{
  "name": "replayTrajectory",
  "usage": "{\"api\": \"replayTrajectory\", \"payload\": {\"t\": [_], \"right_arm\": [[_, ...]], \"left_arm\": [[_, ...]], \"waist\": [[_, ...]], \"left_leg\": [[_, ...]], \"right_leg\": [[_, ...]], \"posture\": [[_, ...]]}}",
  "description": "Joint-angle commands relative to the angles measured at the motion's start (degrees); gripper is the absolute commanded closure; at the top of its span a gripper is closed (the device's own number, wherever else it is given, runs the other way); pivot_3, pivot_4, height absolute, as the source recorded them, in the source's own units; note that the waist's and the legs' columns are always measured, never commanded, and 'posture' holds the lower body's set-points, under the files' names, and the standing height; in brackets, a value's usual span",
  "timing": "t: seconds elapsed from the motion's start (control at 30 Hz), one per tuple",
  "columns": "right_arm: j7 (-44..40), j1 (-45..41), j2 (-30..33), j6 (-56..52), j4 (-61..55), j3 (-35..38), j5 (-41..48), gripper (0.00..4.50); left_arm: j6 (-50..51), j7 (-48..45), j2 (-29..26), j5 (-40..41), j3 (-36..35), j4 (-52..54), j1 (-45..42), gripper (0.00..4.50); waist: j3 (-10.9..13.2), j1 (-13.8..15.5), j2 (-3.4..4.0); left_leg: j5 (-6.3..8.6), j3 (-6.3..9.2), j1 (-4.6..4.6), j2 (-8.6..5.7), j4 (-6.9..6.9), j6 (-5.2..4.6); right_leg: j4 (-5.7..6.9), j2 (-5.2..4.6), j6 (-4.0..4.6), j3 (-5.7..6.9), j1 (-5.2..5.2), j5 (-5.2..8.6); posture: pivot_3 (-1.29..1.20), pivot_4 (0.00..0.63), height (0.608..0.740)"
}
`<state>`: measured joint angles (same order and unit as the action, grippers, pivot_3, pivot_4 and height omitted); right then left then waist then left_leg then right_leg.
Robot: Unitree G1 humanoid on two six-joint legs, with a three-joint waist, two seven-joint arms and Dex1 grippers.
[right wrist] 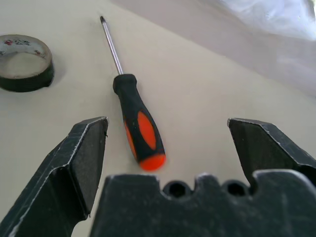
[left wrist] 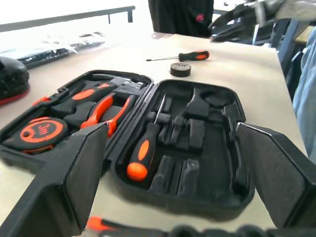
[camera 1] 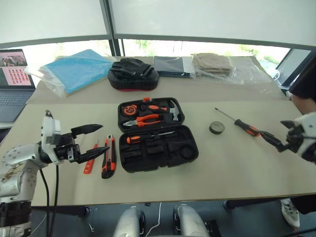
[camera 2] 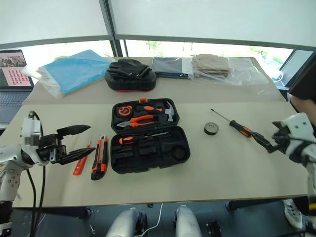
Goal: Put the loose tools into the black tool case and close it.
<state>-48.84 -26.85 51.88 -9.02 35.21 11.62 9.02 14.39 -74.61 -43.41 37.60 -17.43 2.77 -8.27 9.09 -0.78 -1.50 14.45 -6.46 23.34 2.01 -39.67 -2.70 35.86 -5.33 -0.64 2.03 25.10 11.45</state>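
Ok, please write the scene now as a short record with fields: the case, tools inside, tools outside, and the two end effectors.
case: black tool case open flat on the table
already in case: one screwdriver, pliers, hammer, tape measure
loose, robot's left of case: utility knife, tester pen
loose, robot's right of case: tape roll, second screwdriver
left end effector: open, empty, above the tester pen
right end effector: open, empty, facing the second screwdriver's handle

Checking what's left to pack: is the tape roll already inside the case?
No, the tape roll lies on the table, right of the open case.
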Motion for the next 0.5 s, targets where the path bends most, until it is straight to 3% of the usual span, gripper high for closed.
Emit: {"api": "replayTrajectory", "payload": {"t": [0.03,0.3,0.5], "right_arm": [[-5.85,-10.13,-0.42,2.13,12.57,-6.01,-4.71,0.0],[-8.59,-22.57,-3.23,2.85,30.1,-11.64,-10.12,0.0],[-10.62,-25.31,-4.14,2.46,34.33,-13.0,-12.01,1.82]], "left_arm": [[1.52,1.06,0.16,1.84,0.29,3.07,-1.62,0.04],[3.62,2.32,0.27,3.12,0.55,6.33,-0.97,0.04],[4.44,1.42,-0.42,3.37,0.65,6.37,-0.44,0.0]], "waist": [[0.02,0.05,0.0],[0.03,0.02,0.02],[0.03,-0.08,0.03]], "left_leg": [[0.0,0.01,0.03,0.0,0.02,0.0],[0.06,-0.02,0.19,-0.08,-0.04,-0.09],[0.05,-0.03,0.15,-0.06,-0.05,-0.07]], "right_leg": [[-0.02,0.01,-0.01,0.02,0.01,0.01],[-0.13,-0.15,-0.19,0.04,0.02,-0.01],[-0.1,-0.13,-0.19,0.03,0.01,-0.02]], "posture": [[0.0,0.15,0.74],[0.0,0.15,0.74],[0.0,0.15,0.74]]}}
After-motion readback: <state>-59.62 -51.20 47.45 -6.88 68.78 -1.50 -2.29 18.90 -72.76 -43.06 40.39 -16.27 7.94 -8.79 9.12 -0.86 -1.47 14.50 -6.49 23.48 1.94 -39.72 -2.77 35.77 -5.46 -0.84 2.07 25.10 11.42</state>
